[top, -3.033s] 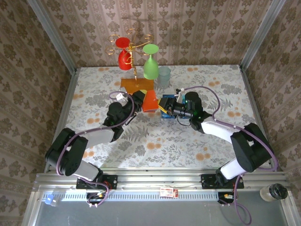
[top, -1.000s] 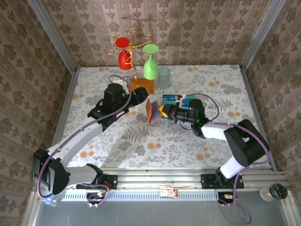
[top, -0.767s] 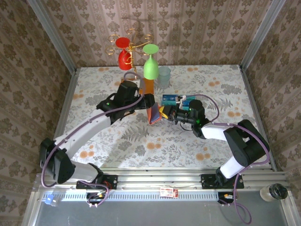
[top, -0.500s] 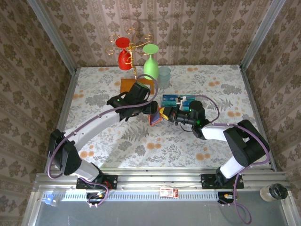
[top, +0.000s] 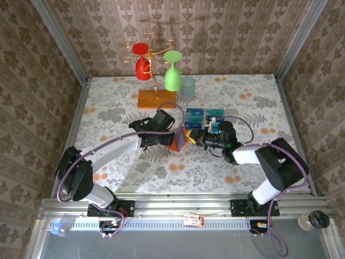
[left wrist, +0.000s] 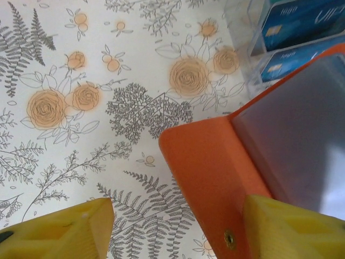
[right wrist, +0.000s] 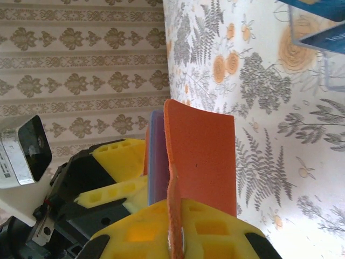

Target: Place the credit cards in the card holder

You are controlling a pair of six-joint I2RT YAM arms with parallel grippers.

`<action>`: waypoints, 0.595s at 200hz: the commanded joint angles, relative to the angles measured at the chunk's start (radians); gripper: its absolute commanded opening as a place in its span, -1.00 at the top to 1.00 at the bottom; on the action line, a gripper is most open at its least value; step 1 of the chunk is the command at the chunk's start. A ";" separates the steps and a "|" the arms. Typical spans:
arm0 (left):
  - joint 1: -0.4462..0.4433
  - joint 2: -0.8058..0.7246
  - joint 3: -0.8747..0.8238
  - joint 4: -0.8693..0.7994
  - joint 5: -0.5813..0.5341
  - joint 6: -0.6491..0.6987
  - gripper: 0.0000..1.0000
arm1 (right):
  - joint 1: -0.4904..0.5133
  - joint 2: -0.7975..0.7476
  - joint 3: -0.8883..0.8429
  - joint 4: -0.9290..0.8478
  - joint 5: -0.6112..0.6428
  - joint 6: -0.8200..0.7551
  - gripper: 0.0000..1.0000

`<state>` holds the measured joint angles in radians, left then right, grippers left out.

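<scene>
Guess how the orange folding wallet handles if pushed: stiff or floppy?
Probably fairly stiff: pinched along one edge by the right gripper, the orange folding wallet stands flat without sagging. Likely to hinge if pushed: in the left wrist view its leaves splay at the crease. Seems light: its leaves look thin.

The table (top: 243,183) is covered with a pale cloth printed with orange flowers and grey ferns. At eleven o'clock from its middle sits the flat orange base (top: 156,99) of a wire glass stand, and a clear tumbler (top: 188,88) stands just beside it at twelve. At one o'clock, closer to the middle, a clear plastic rack (top: 205,116) rests on the cloth with blue and teal credit cards (top: 195,113) in it.
</scene>
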<state>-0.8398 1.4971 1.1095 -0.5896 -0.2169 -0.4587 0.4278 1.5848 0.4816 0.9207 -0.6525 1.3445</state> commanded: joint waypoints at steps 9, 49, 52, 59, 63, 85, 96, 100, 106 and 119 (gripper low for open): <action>-0.028 0.015 -0.041 0.043 -0.048 0.031 -0.33 | -0.005 0.040 -0.048 0.085 0.044 -0.031 1.00; -0.069 0.092 -0.047 0.063 -0.061 0.040 -0.34 | -0.004 0.126 -0.114 0.201 0.069 -0.015 1.00; -0.072 0.098 -0.047 0.065 -0.063 0.042 -0.34 | -0.004 0.131 -0.118 0.209 0.069 -0.014 1.00; -0.077 0.113 -0.044 0.064 -0.065 0.043 -0.34 | -0.004 0.146 -0.127 0.231 0.072 -0.009 1.00; -0.080 0.122 -0.043 0.065 -0.066 0.044 -0.34 | -0.003 0.154 -0.132 0.242 0.075 -0.006 1.00; -0.091 0.164 -0.036 0.068 -0.064 0.048 -0.33 | -0.005 0.190 -0.153 0.282 0.085 -0.003 1.00; -0.097 0.182 -0.030 0.070 -0.068 0.051 -0.33 | -0.004 0.204 -0.160 0.295 0.088 -0.002 1.00; -0.099 0.186 -0.028 0.070 -0.068 0.051 -0.32 | -0.004 0.207 -0.162 0.298 0.088 -0.003 1.00; -0.100 0.193 -0.025 0.071 -0.070 0.053 -0.32 | -0.004 0.212 -0.165 0.301 0.091 -0.003 1.00; -0.101 0.204 -0.024 0.072 -0.072 0.053 -0.32 | -0.003 0.216 -0.173 0.299 0.097 -0.004 1.00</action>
<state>-0.9310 1.6852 1.0718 -0.5205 -0.2630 -0.4286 0.4278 1.7828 0.3252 1.1481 -0.5884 1.3418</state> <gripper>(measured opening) 0.661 0.049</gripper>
